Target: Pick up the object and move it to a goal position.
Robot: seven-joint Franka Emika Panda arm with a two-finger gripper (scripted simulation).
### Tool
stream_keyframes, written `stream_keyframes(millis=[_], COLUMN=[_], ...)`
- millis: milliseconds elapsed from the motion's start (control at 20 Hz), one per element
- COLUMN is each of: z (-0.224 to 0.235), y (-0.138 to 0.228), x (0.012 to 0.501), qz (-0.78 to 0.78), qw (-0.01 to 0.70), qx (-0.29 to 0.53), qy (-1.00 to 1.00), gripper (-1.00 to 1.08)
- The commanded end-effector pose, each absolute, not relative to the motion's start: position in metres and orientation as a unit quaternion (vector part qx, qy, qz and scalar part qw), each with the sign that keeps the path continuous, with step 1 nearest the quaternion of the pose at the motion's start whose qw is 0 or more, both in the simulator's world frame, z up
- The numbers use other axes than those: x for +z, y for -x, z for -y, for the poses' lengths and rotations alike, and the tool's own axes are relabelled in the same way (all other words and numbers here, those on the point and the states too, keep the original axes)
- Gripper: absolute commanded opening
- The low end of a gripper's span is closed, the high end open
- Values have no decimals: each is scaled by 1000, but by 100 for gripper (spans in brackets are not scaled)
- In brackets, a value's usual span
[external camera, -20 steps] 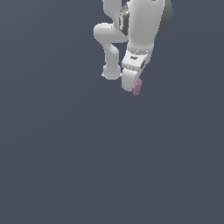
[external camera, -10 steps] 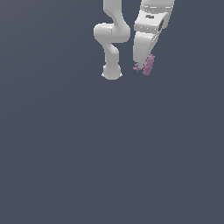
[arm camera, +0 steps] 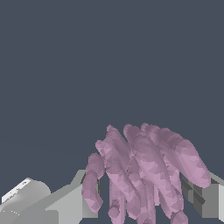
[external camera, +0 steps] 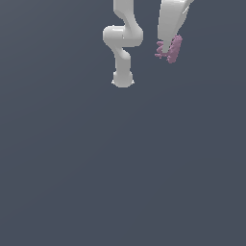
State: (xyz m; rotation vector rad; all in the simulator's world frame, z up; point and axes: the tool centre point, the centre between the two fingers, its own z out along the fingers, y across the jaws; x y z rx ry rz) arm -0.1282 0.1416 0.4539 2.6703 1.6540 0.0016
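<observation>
The object [external camera: 170, 49] is a small pinkish-purple lumpy piece with short stubby prongs. It hangs high in the air at the tip of my white gripper [external camera: 169, 47], near the top of the exterior view, to the right of the arm's base. In the wrist view the object [arm camera: 146, 173] fills the space between my two grey fingers [arm camera: 72, 203], its prongs pointing toward the camera. The gripper [arm camera: 140, 197] is shut on it.
The arm's white base [external camera: 122, 79] and lower links [external camera: 123, 37] stand to the exterior view's left of the gripper. A plain dark grey floor [external camera: 123, 168] lies below.
The gripper has risen with the object and moved toward the exterior view's right. The object stays held between the fingers.
</observation>
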Motion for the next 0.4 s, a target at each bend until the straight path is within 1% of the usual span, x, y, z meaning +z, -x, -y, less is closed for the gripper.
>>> stream_keyframes(millis=[0,350], z=[-144,-147], y=[129,128], x=[464,473], qz=[-526,-526], qw=[0,0], qx=[0,0], qy=[-850,-851], gripper=[-100,-100])
